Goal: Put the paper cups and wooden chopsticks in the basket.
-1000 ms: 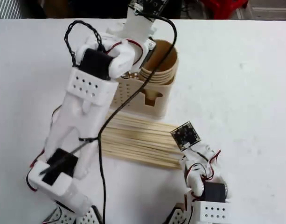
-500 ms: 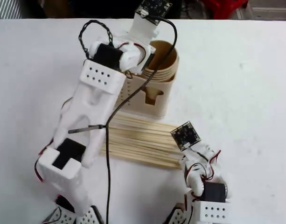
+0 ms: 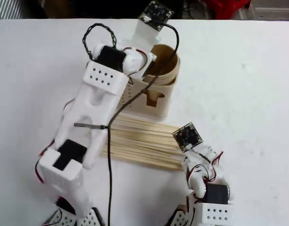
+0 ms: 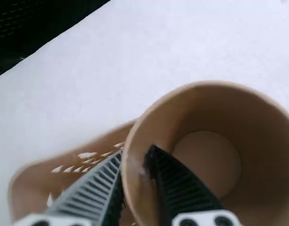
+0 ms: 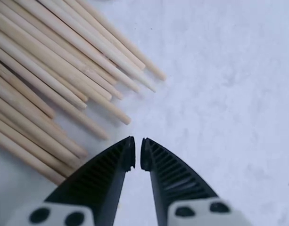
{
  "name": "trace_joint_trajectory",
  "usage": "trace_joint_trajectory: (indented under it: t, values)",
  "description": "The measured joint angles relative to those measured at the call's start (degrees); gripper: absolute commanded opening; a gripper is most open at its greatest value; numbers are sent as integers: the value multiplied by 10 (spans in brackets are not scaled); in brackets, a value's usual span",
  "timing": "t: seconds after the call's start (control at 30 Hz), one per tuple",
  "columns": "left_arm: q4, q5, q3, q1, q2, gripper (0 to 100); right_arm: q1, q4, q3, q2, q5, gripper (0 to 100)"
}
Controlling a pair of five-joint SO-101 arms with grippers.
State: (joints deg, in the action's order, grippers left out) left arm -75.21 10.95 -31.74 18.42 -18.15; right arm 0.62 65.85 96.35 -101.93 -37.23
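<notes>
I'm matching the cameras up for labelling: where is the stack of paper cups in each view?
High view: the paper cups stand in the basket, top centre, beside the left arm's wrist.
Left wrist view: the top cup is close up, with the left gripper pinching its rim, one finger inside.
Right wrist view: this camera faces the chopsticks on the table instead.
Shared landmark: the basket, in the high and left wrist views.

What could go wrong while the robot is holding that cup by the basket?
The left gripper pinches only the thin wall of the paper cup, one finger inside and one outside, so the cup might dent or slip. The basket looks light, so a nudge could shove or tip it. The black cable hangs over the loose chopsticks and might drag some out of place.
</notes>
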Motion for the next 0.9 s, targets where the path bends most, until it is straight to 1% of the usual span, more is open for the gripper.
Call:
trace_joint_trajectory:
  t: [0.17,0.5,0.57,0.7,0.8,0.9]
  values:
    - [-42,1,-73,-1,-4,83,0,0,0,0,0,42]
    - [-170,2,-338,-4,-4,83,0,0,0,0,0,42]
    - [-191,2,-386,-16,-4,83,0,0,0,0,0,42]
    - [-229,-2,-475,-74,-4,83,0,0,0,0,0,42]
    - [-259,-31,-534,-137,-3,81,0,0,0,0,0,42]
    - [-273,-55,-556,-204,-3,81,0,0,0,0,0,42]
